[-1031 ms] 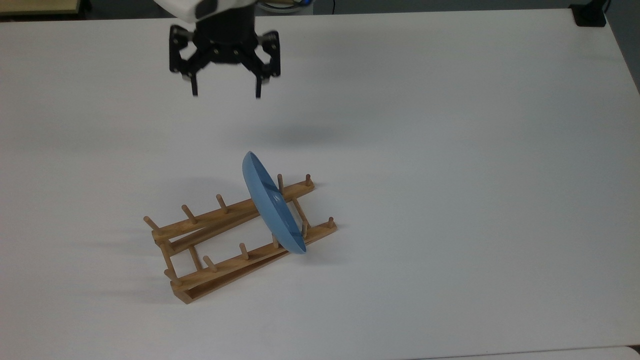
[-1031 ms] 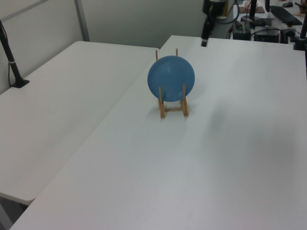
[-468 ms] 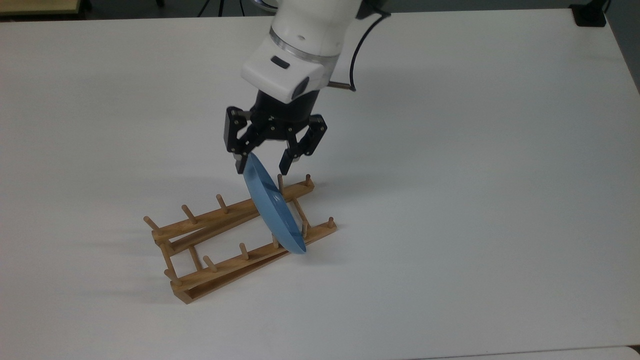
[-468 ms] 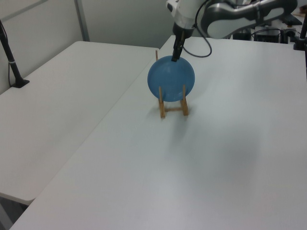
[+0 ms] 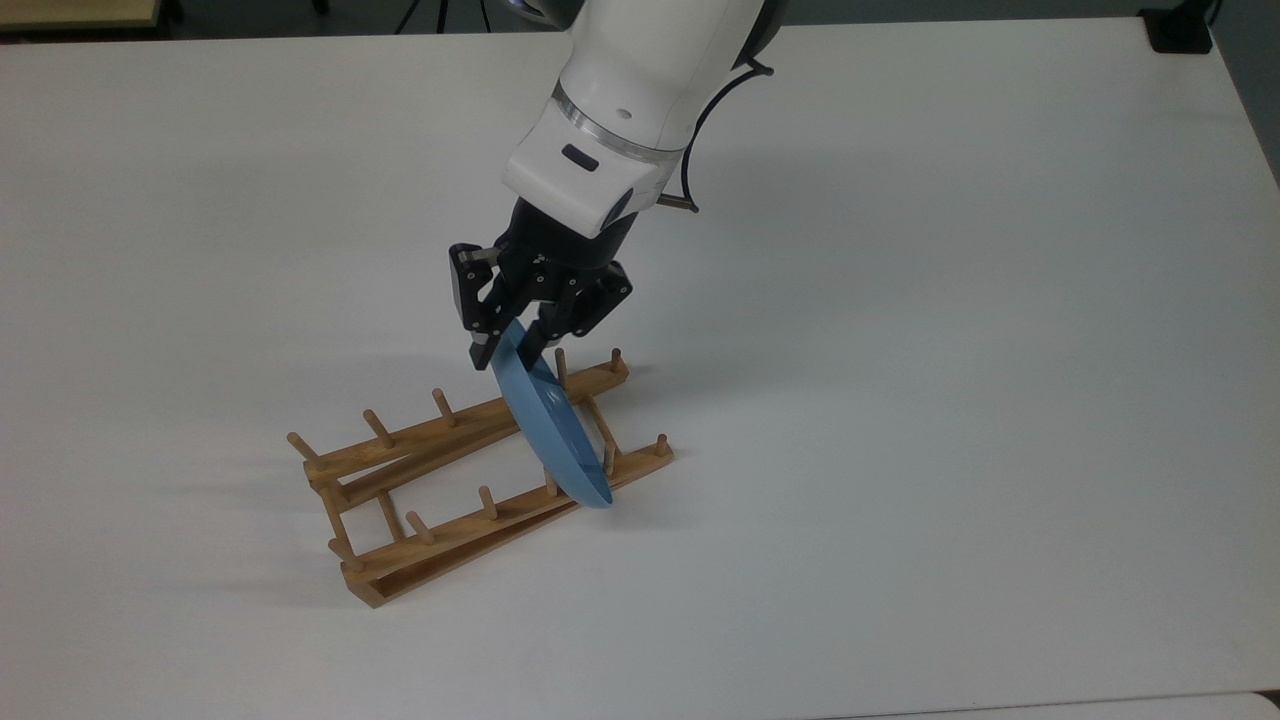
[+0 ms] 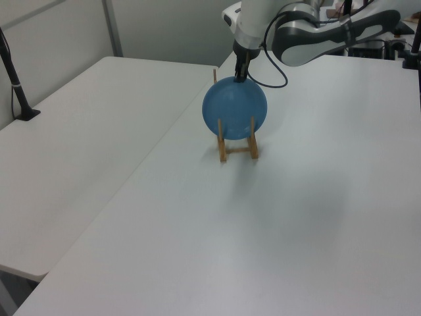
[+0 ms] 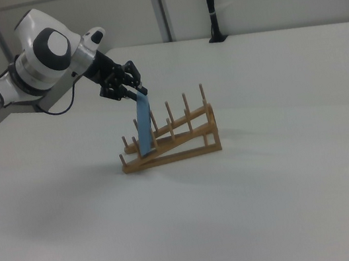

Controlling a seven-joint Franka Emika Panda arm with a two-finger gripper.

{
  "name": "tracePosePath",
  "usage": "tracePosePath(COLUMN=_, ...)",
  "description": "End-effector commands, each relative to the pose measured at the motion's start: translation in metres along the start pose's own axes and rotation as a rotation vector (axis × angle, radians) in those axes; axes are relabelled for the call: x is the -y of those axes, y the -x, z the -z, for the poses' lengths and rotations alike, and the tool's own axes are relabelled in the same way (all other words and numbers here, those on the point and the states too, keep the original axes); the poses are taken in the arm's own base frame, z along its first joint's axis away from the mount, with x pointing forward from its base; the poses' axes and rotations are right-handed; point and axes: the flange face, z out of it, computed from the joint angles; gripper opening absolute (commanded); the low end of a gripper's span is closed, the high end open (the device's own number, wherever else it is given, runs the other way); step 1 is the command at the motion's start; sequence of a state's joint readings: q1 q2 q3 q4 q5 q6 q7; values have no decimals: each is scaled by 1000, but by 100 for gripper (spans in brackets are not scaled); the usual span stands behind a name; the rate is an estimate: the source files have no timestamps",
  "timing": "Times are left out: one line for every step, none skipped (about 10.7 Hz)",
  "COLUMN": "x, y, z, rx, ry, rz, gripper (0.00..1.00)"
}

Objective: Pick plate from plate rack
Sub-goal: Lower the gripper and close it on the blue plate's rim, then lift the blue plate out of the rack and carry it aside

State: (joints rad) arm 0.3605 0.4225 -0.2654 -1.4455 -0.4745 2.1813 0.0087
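The light-blue plate (image 5: 552,425) stands on edge between the pegs near the right end of the wooden plate rack (image 5: 440,436) in the top view. My gripper (image 5: 508,350) is at the plate's upper rim, closing on it, with one black finger on each face. In the left view the plate (image 6: 235,107) faces the camera, the gripper (image 6: 241,75) is closing on its top edge, and the rack (image 6: 238,152) sits beneath. In the right view the plate (image 7: 144,126) is seen edge-on at the low end of the sloping rack (image 7: 183,144), with the gripper (image 7: 140,93) on its top.
The rack sits on a wide white table (image 5: 900,400). A black clamp base (image 5: 1180,30) sits at the top view's far right corner. A second white table with a black pole (image 6: 16,82) lies on the left view's left. A black cable (image 5: 700,120) hangs off the arm.
The gripper came from the far side of the table down to the plate's top rim. Its fingers, wide apart half a second ago, are closing on the rim. Plate and rack have not moved.
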Motion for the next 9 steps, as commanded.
tracePosePath(x=1, y=-5, z=4, rx=-21, ry=39, rz=15, gripper=15)
tracePosePath(x=2, y=-5, z=4, rx=-19, ry=49, rz=26, gripper=10)
tracePosePath(x=5, y=-5, z=5, rx=-21, ry=60, rz=37, gripper=9)
tracePosePath(x=6, y=-6, z=6, rx=-21, ry=70, rz=47, gripper=7)
tracePosePath(x=6, y=-5, z=4, rx=-18, ry=77, rz=54, gripper=3)
tracePosePath(x=10, y=-5, z=3, rx=-16, ry=90, rz=71, gripper=0)
tracePosePath(x=10, y=-6, z=7, rx=-21, ry=105, rz=83, gripper=0)
tracePosePath(x=9, y=-7, z=13, rx=-28, ry=118, rz=91, gripper=0)
tracePosePath(x=7, y=-8, z=21, rx=-40, ry=137, rz=101, gripper=0)
